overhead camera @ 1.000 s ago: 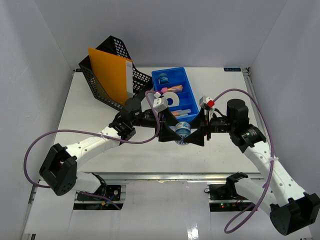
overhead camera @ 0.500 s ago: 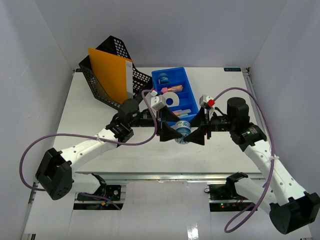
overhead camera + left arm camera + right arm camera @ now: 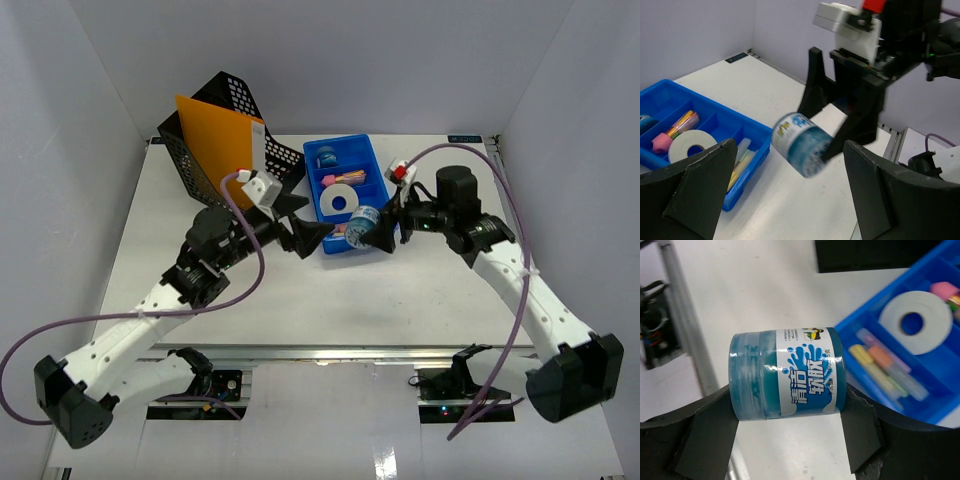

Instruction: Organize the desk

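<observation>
- The white counter [image 3: 420, 300] fills the middle of the top view, with a metal rail [image 3: 330, 352] along its near edge and pale walls [image 3: 60, 150] on three sides.
- At its far centre sits a blue tray [image 3: 372, 165]. A black mesh file holder [image 3: 235, 100] with an orange folder [image 3: 215, 145] stands at the far left.
- The right tool [image 3: 375, 230] grips a teal jar [image 3: 787, 372] on its side, in the air over the tray's near end.
- The left tool [image 3: 305, 222] is spread wide with nothing in it, just left of the jar.
- The right wrist view best shows the jar's splash-print label and clear lid. The left wrist view blurs it.
- Both wrist views show a white tape roll [image 3: 912, 320] and pastel markers [image 3: 885, 367] in the tray.
- From above, the jar and right tool hide the tray's nearest compartment.
</observation>
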